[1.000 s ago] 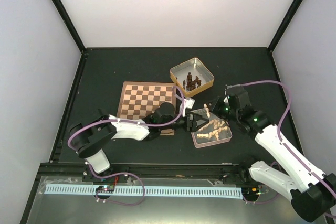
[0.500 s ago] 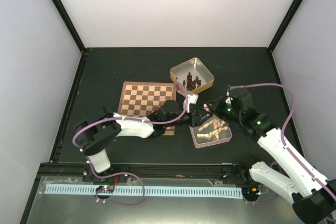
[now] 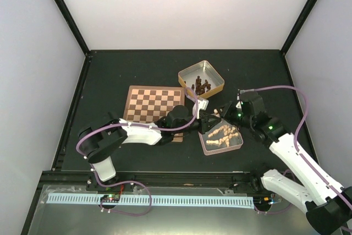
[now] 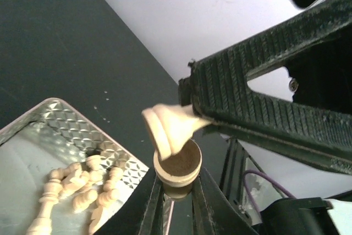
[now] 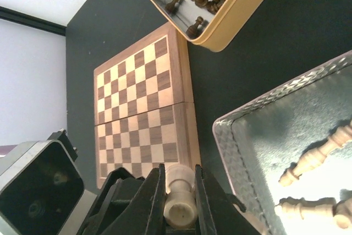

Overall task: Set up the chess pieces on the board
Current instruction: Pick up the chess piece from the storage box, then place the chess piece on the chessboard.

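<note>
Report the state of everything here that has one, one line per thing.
left end effector, shut on the pale piece
right end effector, shut on the same piece
pale piece, held off the table by both end effectors
board, lying open and flat, nothing on it
silver tin, lidless, pale pieces lying loose inside
gold tin, lidless, dark pieces heaped inside
</note>
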